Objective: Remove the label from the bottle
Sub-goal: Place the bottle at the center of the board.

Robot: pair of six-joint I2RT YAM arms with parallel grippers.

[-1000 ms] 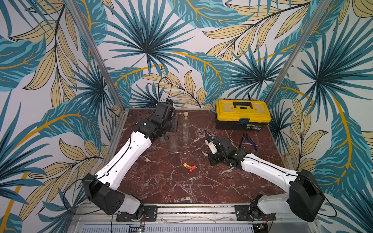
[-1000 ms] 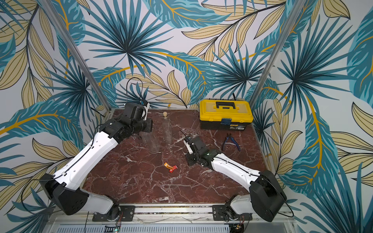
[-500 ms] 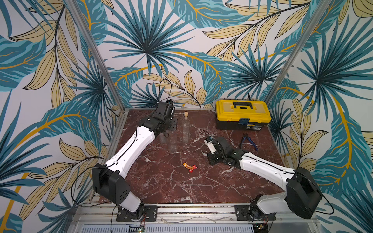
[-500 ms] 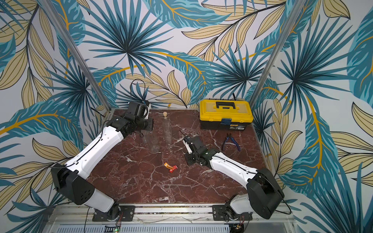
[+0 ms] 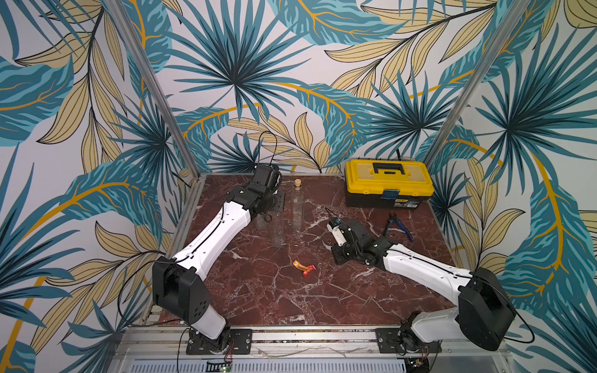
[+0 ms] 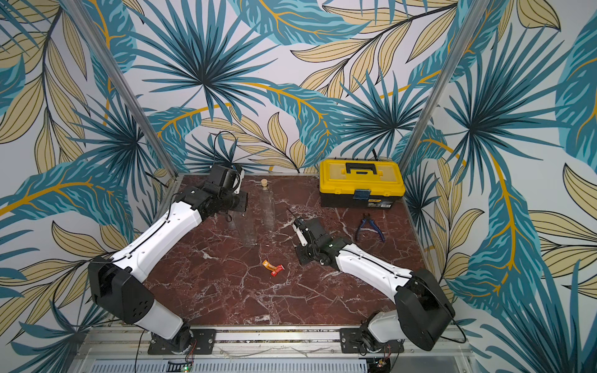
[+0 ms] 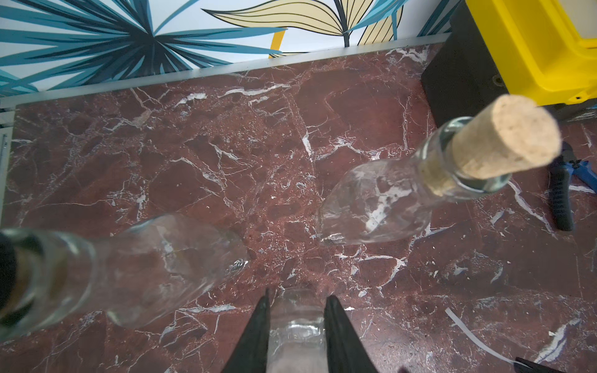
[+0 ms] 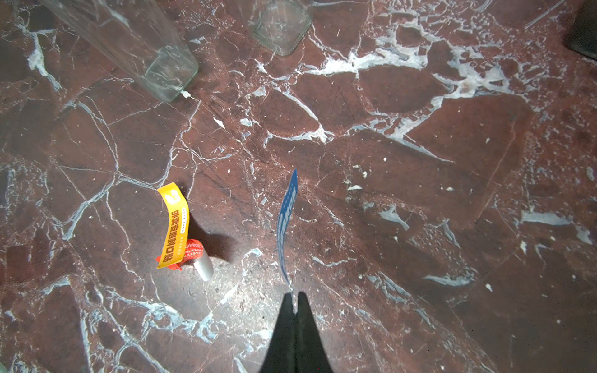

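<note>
My left gripper (image 7: 297,297) is shut on the neck of a clear glass bottle (image 7: 297,326) that stands upright near the back left; in a top view the left gripper (image 5: 266,213) sits over it. No label shows on its glass. My right gripper (image 8: 294,295) is shut on the end of a thin blue label (image 8: 286,226), which hangs free above the marble. In a top view the right gripper (image 5: 332,248) is at mid-table, apart from the bottles.
A corked clear bottle (image 5: 298,206) and another clear bottle (image 5: 277,231) stand beside the held one. A crumpled yellow and red label (image 5: 303,268) lies mid-table. A yellow toolbox (image 5: 387,184) stands at the back right, with blue pliers (image 5: 397,226) in front of it.
The left arm's elbow and lower links have swung inward while its gripper stayed shut at the bottles, edging toward the back wall. The right arm has hardly moved.
</note>
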